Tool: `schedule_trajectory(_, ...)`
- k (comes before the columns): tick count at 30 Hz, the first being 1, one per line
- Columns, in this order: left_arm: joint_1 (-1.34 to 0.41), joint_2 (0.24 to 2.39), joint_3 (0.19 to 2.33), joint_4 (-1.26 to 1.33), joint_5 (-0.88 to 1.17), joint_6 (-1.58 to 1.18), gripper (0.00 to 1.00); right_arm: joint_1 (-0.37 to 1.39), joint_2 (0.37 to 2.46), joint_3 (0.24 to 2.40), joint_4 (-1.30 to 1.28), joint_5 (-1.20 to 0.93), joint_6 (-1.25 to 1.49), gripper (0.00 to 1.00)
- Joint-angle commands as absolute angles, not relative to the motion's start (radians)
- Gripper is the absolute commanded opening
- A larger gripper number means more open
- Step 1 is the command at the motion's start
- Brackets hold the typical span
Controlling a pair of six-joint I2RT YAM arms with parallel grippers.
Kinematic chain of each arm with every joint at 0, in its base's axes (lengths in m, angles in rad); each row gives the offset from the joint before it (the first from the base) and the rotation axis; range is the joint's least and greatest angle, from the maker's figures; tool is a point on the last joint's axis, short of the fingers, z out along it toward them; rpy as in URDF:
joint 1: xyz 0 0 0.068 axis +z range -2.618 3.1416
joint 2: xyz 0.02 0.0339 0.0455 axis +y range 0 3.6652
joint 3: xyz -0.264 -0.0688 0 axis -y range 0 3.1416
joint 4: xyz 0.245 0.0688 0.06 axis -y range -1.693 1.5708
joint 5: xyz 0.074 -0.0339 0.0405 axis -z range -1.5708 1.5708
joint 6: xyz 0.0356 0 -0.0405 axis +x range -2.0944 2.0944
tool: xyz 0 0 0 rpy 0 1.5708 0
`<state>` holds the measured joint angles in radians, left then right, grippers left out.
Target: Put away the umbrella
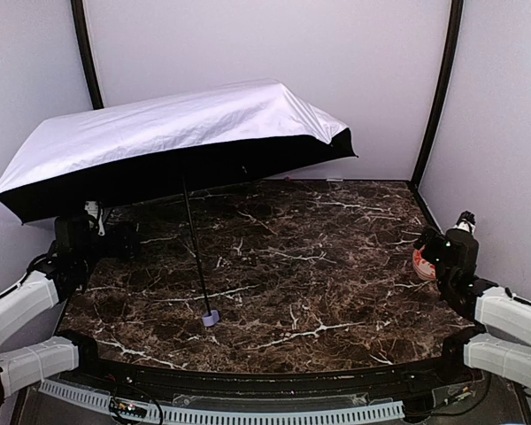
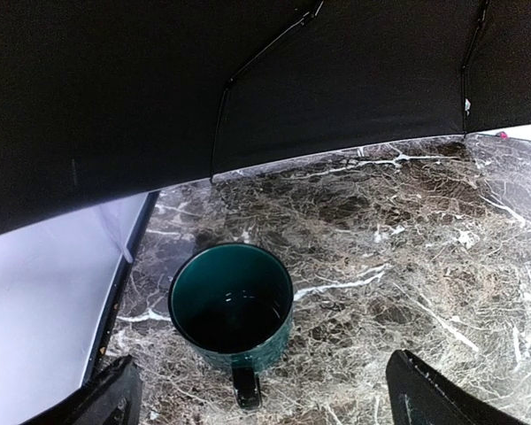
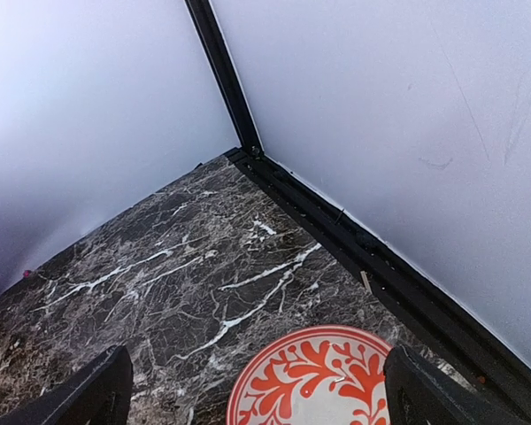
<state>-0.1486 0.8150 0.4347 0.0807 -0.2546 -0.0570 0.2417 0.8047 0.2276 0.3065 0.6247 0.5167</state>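
Under the umbrella (image 1: 177, 124), a green mug (image 2: 208, 356)

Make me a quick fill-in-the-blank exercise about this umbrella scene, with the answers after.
The open umbrella stands on the table on its lavender ___.
The left end effector faces a dark green ___.
The plate by the right end effector is white and ___.
Both end effectors are open and hold ___.
Answers: handle; mug; red; nothing.
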Motion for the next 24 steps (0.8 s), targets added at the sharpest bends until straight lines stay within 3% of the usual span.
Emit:
schedule_trajectory(1,-0.143,0.815,0.465,0.07,-0.279,-0.035,0.99,0.238,0.779,0.25,0.339,0.57,0.514,1.0)
schedule_trajectory(6,-0.143,0.818,0.525,0.031,-0.255,-0.075,0.99,0.239,0.707,0.289,0.272,0.43,0.539,1.0)
schedule_trajectory(11,-0.145,0.873,0.599,0.091,-0.184,-0.119,0.99,0.24,0.621,0.23,0.432,0.129,0.51,1.0)
schedule_trajectory(16,-0.144,0.98,0.68,0.228,-0.085,-0.15,0.99,0.269,0.746,0.36,0.361,-0.139,0.596,0.98)
schedule_trajectory(18,-0.145,1.017,0.69,0.27,0.013,-0.135,0.99,0.368,0.818,0.419,0.359,-0.152,0.595,0.93)
schedule_trajectory(21,-0.146,1.048,0.668,0.296,0.151,-0.127,0.99,0.625,0.934,0.519,0.313,-0.006,0.507,0.91)
schedule_trajectory(24,-0.147,1.046,0.625,0.345,0.189,-0.118,0.98,0.846,1.097,0.635,0.31,0.07,0.469,0.89)
